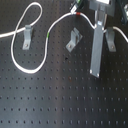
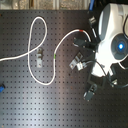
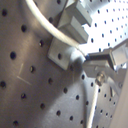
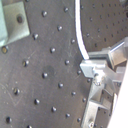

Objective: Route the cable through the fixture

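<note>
Cable point(image 1: 50, 31) pinched in closed gripper point(image 4: 89, 64) beside a bracket point(image 3: 70, 30), held slack for threading that fixture.

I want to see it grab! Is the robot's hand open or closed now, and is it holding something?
Hand: closed on the cable, pinching the white cord between its fingertips.

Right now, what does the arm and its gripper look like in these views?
In the second exterior view the arm has rounded white shells with dark joints and a glowing blue round light. The gripper appears in the first exterior view as a long grey metal finger below a dark mount. The wrist views show bare metal fingers fastened with screws.
</note>
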Motion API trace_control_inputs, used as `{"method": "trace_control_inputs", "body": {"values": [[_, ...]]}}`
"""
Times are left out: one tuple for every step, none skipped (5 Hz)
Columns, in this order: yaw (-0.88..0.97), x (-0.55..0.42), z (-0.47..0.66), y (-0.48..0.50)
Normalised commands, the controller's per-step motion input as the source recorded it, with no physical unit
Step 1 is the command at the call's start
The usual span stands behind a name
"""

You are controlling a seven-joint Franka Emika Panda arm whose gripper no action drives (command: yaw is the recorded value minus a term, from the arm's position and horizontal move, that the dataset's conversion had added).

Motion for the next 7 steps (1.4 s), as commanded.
{"method": "trace_control_inputs", "body": {"values": [[-0.18,0.212,-0.75,-0.231],[-0.21,0.233,-0.75,-0.249],[-0.12,0.02,-0.2,-0.001],[-0.32,-0.071,0.43,0.147],[0.23,0.005,0.25,0.292],[0.39,-0.007,0.18,0.202],[0.39,0.006,0.12,0.194]]}}
